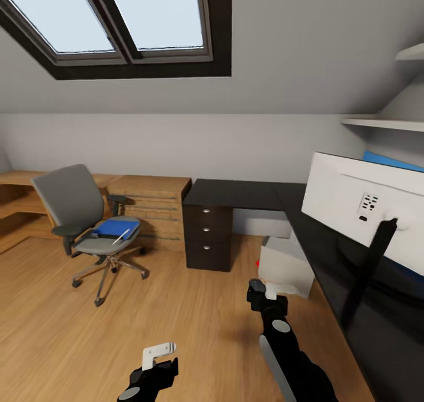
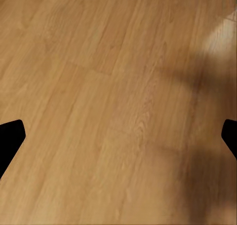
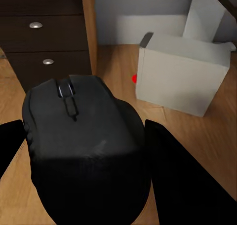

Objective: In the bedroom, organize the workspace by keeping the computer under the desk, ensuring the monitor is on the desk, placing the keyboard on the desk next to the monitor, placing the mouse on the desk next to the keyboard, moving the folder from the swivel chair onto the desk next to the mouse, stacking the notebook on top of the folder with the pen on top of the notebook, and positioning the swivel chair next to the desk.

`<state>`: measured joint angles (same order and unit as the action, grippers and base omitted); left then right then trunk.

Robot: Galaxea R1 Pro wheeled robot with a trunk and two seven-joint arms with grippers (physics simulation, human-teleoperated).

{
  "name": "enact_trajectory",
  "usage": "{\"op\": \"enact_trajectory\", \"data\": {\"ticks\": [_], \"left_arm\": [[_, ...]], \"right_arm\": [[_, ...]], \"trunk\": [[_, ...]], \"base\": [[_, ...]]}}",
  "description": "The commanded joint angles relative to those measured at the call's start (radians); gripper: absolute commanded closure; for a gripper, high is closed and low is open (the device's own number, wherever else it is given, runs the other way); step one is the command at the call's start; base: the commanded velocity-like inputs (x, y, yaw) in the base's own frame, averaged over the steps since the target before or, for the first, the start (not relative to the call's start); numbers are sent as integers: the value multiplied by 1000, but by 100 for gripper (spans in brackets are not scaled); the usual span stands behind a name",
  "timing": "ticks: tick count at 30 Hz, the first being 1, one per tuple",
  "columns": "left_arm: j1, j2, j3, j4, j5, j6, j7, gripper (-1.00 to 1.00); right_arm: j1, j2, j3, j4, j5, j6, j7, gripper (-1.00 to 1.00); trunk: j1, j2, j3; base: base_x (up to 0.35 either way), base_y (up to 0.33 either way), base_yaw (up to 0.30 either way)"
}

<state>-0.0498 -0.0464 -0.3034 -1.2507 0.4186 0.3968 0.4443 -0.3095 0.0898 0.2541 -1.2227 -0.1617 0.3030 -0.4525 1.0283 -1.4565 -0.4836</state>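
Gripping a matte black mouse (image 3: pixel 81 136) with scroll wheel, right gripper (image 3: pixel 84 151); left gripper (image 2: pixel 118 136) wide.

— What finish does the mouse (image 3: pixel 84 136) show?
— Matt black plastic, smooth, held in the right gripper (image 3: pixel 84 156).
— And the desk (image 1: pixel 330 237)?
— Dark and glossy, its drawers carrying small metal knobs. Under it the computer (image 1: pixel 287 265) looks matt white. The floor (image 2: pixel 108 111) is smooth grained wood; the swivel chair (image 1: pixel 82 219) looks grey cloth.
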Motion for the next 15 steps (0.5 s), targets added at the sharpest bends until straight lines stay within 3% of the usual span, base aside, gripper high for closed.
{"op": "enact_trajectory", "data": {"ticks": [1, 15], "left_arm": [[-1, 0, -2, -1, 10, 2, 9, -100], [-1, 0, -2, -1, 9, 2, 8, -100]], "right_arm": [[-1, -1, 2, -1, -10, 2, -8, 100], [-1, -1, 2, -1, -10, 2, -9, 100]], "trunk": [[1, -1, -1], [1, -1, -1]], "base": [[327, 5, 53], [328, 1, 8]]}}
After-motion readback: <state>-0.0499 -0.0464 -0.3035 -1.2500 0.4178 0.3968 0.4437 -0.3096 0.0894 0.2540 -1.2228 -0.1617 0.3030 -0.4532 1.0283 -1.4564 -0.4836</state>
